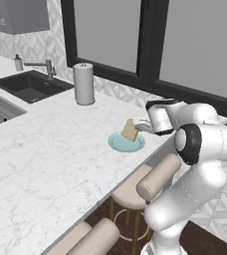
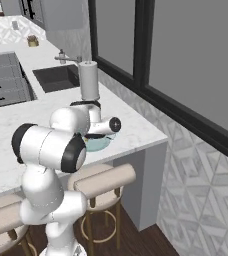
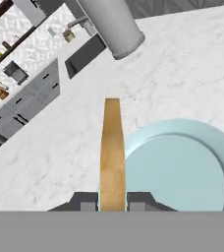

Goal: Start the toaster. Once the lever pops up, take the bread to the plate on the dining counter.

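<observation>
Pincer (image 3: pixel 112 203) nearly closed, clamping the bread slice (image 3: pixel 112 152) edge-on. I hold it just above the blue-green plate (image 3: pixel 182 170) on the counter (image 1: pixel 46 164), ready for release.

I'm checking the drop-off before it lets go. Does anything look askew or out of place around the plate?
Only the bread: the pincer holds it on edge, above the plate's near rim rather than over its middle. Released so, it might tip partly onto the dining counter. Nothing looks spilled or damaged.

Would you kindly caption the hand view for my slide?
Jaws clamp the bread edge-on above the plate's rim on the dining counter.
</observation>
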Controlling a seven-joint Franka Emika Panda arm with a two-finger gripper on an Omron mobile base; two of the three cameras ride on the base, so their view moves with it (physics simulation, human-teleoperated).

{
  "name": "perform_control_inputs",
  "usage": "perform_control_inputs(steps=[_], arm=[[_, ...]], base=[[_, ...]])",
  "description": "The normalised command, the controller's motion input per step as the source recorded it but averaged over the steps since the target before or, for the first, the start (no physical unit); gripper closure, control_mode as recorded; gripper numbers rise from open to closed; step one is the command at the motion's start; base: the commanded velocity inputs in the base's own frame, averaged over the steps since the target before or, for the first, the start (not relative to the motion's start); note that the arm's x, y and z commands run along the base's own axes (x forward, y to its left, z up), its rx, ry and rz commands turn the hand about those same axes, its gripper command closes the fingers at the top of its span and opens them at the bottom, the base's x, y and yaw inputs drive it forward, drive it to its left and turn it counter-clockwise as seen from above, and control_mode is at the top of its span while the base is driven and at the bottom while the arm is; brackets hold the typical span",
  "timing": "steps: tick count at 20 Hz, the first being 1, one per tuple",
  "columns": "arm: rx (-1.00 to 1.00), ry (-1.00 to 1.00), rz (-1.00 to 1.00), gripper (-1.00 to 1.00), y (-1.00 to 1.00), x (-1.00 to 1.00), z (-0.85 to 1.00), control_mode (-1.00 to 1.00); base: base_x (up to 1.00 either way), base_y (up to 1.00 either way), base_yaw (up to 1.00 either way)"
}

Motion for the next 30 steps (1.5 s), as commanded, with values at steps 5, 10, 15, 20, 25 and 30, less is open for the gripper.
perform_control_inputs(steps=[5, 10, 15, 20, 25, 30], arm=[[0.0, 0.27, 0.1, 1.0, 0.06, 0.51, -0.13, -1.0], [0.0, 0.17, 0.11, 1.0, 0.13, 0.28, -0.26, -1.0], [-0.03, 0.12, 0.12, 1.0, 0.22, 0.03, -0.33, -1.0], [-0.05, 0.05, 0.12, 1.0, 0.24, 0.02, -0.31, -1.0], [-0.09, 0.03, 0.07, -1.0, 0.37, 0.0, -0.16, -1.0], [-0.05, 0.0, 0.0, -1.0, 0.14, -0.14, -0.04, -1.0]], base=[[0.0, 0.0, 0.0], [0.0, 0.0, 0.0], [0.0, 0.0, 0.0], [0.0, 0.0, 0.0], [0.0, 0.0, 0.0], [0.0, 0.0, 0.0]])
